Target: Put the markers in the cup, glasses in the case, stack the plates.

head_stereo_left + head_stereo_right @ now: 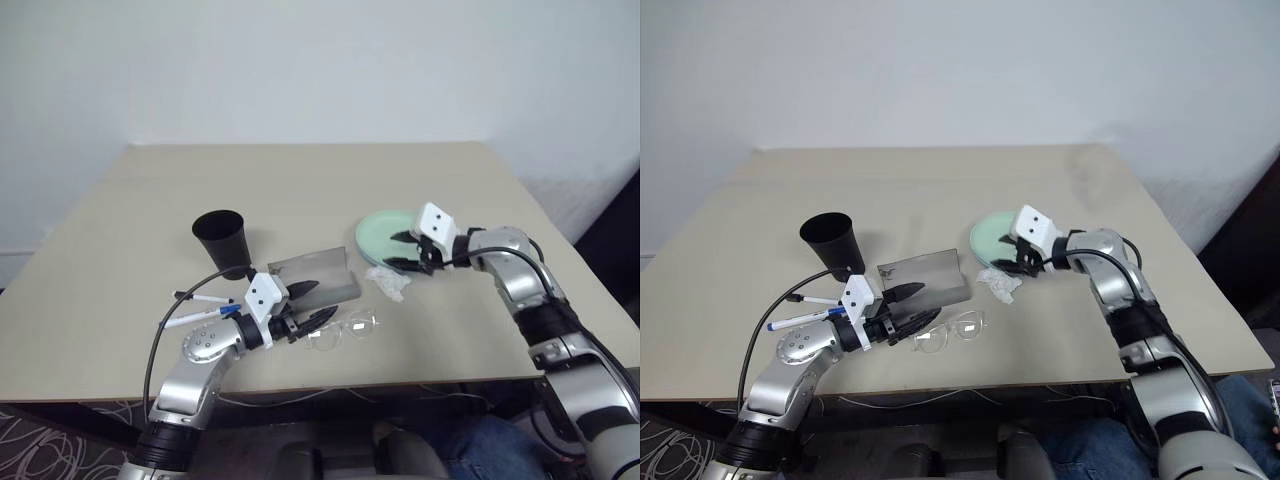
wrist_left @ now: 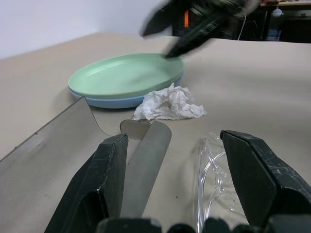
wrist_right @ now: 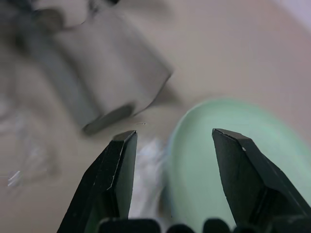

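The mint green plate lies on top of the light blue plate, right of centre. My right gripper hangs open over their near rim, holding nothing. The grey case stands open at the centre. Just in front of it the clear glasses lie on the table. My left gripper is open and level, between the case and the glasses, with nothing in it. Two white markers lie left of that wrist. Behind them the black cup stands upright.
A crumpled white tissue lies between the plates and the case, close to the glasses. The beige table has free room along its back half. A black cable loops beside my left arm.
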Controlling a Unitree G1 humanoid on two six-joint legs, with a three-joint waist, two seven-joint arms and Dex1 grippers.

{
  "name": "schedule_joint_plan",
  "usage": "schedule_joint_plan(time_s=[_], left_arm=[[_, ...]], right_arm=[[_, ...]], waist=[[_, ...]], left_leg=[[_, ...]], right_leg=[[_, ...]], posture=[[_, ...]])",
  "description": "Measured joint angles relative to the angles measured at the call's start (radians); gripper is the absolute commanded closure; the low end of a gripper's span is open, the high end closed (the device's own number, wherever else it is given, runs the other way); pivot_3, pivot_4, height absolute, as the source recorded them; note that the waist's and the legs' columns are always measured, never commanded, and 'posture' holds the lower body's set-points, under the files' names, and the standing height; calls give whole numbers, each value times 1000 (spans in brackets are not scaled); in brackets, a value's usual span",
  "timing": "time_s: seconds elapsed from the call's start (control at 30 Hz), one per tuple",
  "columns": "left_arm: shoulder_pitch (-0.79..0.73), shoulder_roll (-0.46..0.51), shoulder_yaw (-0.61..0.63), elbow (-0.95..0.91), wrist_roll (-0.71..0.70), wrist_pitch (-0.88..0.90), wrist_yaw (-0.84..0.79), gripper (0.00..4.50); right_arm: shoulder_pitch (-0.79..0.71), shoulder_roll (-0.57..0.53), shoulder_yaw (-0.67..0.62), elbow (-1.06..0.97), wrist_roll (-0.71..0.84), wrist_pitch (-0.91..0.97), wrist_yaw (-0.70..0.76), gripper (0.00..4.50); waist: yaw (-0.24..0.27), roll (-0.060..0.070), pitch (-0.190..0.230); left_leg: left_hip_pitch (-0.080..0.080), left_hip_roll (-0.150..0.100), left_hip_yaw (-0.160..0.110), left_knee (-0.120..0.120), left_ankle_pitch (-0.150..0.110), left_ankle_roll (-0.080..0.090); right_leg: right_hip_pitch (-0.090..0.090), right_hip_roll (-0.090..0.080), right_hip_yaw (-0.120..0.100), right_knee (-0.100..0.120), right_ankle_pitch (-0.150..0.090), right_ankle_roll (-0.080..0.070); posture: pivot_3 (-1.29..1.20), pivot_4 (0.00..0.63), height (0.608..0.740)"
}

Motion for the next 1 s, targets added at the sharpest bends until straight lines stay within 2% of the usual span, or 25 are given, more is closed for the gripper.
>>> schedule_joint_plan(time_s=[0.13,0.37,0.93,1.0], left_arm=[[-6,-1,0,0,0,0,-2,1297],[-10,-2,0,2,0,0,-3,1297],[-11,2,0,2,-1,2,-15,1297],[-11,2,0,2,-1,2,-15,1297]], right_arm=[[46,-29,0,-65,11,34,50,1833],[61,25,13,-78,-3,52,13,1833],[59,102,69,129,-139,-117,-172,1833],[58,106,69,140,-140,-119,-173,2200]], waist=[[-1,0,0],[0,0,0],[0,0,0],[0,0,0]], left_leg=[[2,0,0,0,0,0],[3,0,0,3,0,0],[3,0,1,8,0,0],[3,0,1,8,0,0]], right_leg=[[0,1,1,2,0,0],[0,1,2,7,0,-1],[0,1,3,11,-1,-2],[0,1,4,11,-1,-2]], posture=[[0,0,721],[0,0,721],[0,0,721],[0,0,721]])
